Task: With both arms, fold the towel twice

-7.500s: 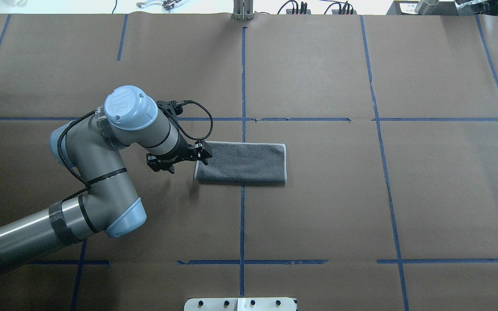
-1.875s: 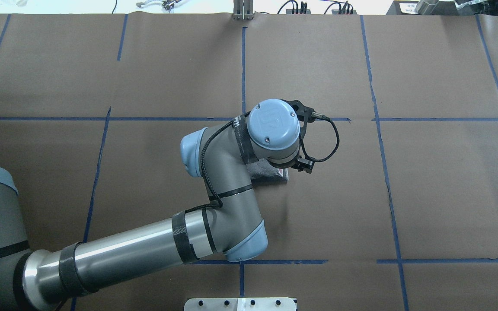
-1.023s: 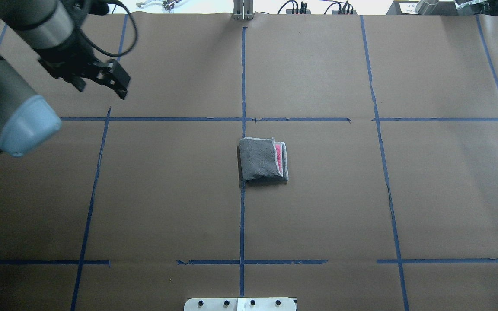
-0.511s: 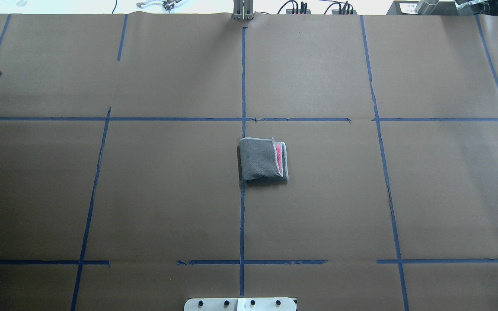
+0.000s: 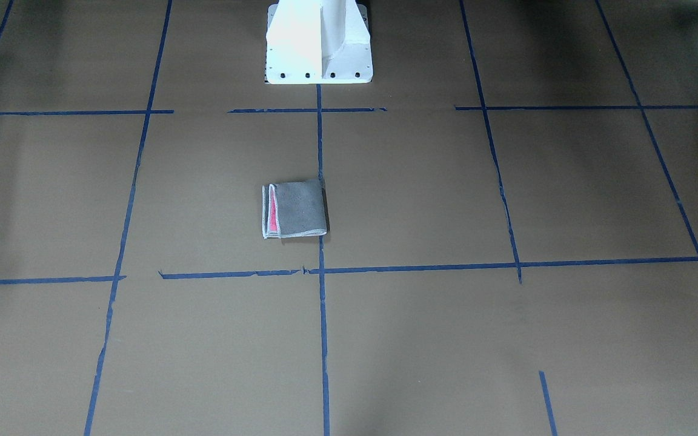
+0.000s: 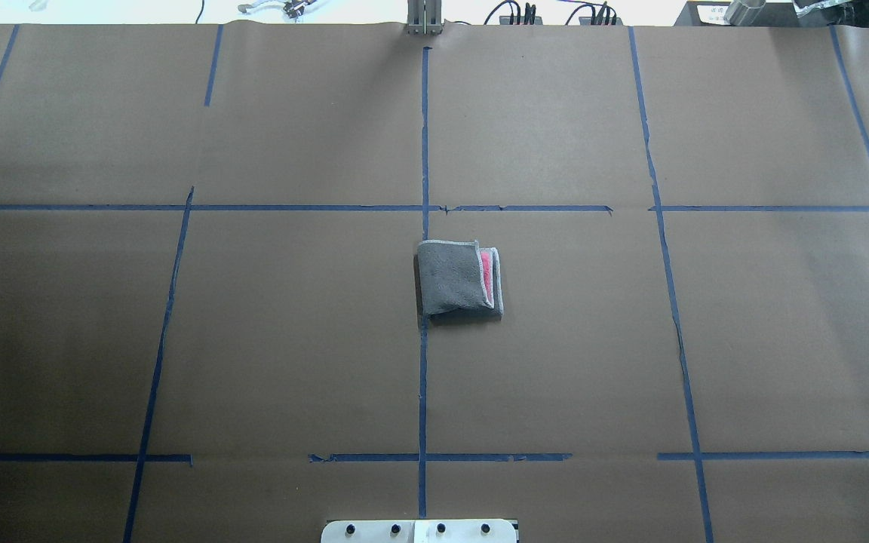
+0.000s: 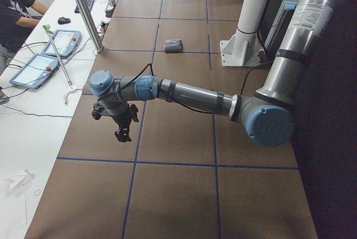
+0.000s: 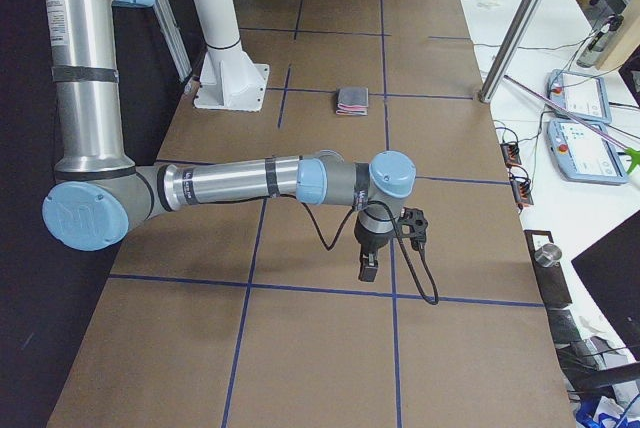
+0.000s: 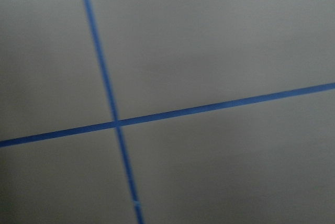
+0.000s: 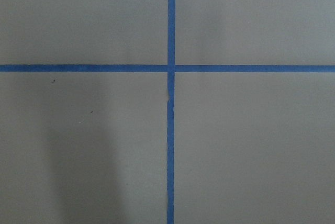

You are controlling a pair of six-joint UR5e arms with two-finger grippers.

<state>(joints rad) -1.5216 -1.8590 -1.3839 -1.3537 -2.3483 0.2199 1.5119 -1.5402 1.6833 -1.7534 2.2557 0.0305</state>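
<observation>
**Towel lies folded at mid-table, both arms clear of it**

The towel (image 6: 457, 277) rests flat on the brown-papered table (image 6: 253, 339), near the centre of the overhead view. Its left edge is on the central line of blue tape (image 6: 423, 136), and the rest of it lies to that line's 3 o'clock side. It is a compact, roughly square packet with grey on top. A narrow pink strip and the whitish border show along its 3 o'clock edge – in the front-facing view that strip appears at 9 o'clock of the towel (image 5: 294, 209). The white pedestal (image 5: 319, 42) stands at 12 o'clock of it there, well apart.

Nothing touches the cloth. In the left side view the left arm (image 7: 189, 94) stretches low over the table, well apart from the towel (image 7: 173, 45), with the left gripper (image 7: 121, 137) pointing down above the paper. In the right side view the right arm (image 8: 230, 183) is posed alike, and the right gripper (image 8: 368, 266) hangs over a tape line, far from the towel (image 8: 352, 101). The left gripper's jaws are wide open, but whether the right one's are released or clenched cannot be told – neither carries anything visible. Both wrist cameras show only paper and crossing tape (image 10: 171, 68).
</observation>
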